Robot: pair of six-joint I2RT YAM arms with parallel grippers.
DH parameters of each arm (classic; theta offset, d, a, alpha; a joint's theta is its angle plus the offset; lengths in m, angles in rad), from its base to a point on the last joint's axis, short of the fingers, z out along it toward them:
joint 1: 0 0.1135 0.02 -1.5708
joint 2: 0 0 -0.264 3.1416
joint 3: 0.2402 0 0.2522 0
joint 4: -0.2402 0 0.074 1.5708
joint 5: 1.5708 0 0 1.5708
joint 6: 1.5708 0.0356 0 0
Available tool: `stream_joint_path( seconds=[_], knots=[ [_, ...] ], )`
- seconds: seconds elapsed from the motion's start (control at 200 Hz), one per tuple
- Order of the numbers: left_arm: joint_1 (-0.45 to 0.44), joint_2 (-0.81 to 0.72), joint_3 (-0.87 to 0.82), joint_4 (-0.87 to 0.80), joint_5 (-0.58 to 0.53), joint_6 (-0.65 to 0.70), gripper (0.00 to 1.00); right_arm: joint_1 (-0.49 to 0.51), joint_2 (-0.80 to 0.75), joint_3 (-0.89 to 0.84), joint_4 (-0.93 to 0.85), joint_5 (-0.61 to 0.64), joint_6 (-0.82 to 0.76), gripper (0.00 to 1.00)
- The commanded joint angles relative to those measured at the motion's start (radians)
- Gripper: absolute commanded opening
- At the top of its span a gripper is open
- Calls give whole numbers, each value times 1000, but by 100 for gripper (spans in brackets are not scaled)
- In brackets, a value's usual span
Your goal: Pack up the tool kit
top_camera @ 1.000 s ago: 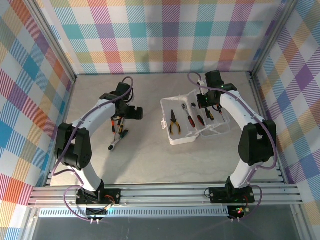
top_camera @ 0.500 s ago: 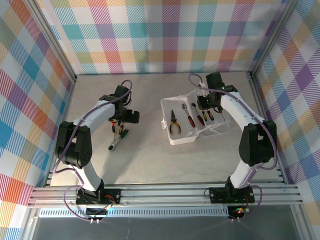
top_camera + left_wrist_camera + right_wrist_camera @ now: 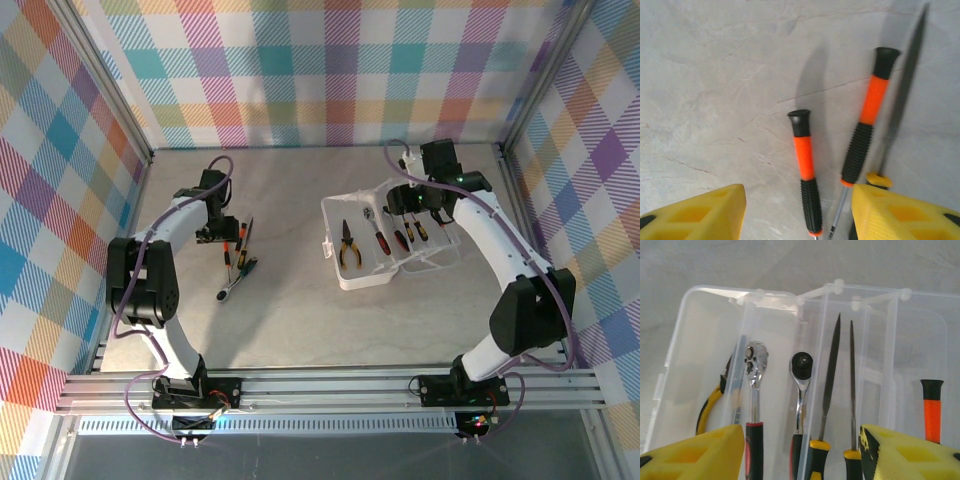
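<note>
Left of centre in the overhead view, the left gripper (image 3: 213,230) hangs with jaws parted and empty above two orange-and-black-handled screwdrivers (image 3: 806,165) lying on the grey table (image 3: 290,310). Right of centre, the right gripper (image 3: 408,205), spread and empty, hovers over the clear rectangular plastic case (image 3: 362,272), which holds yellow-handled pliers (image 3: 348,245).

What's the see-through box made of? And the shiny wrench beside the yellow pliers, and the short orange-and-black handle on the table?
Case: probably hard clear plastic; you can see right through its glossy walls.
Ratchet: likely polished steel, silvery with bright glints.
Screwdriver handle: smooth orange plastic, it seems, plus a black ribbed grip, perhaps rubber.
</note>
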Motion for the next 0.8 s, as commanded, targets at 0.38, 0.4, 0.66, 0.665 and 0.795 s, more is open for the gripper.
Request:
stream_joint_path(
  seconds=[0.38, 0.4, 0.66, 0.665, 0.795],
  knots=[
    [92, 126, -46, 78, 139, -44, 35, 20, -10, -2, -19, -37, 4, 65],
    [93, 129, -49, 86, 148, -44, 35, 20, -9, -2, -19, -37, 5, 65],
    [93, 182, -40, 87, 149, -40, 33, 21, -12, -6, -23, -36, 5, 65],
    [93, 182, -41, 87, 149, -40, 33, 21, -12, -7, -22, -36, 6, 65],
    [93, 146, -62, 106, 151, -42, 32, 21, -15, -6, -25, -34, 3, 65]
  ],
)
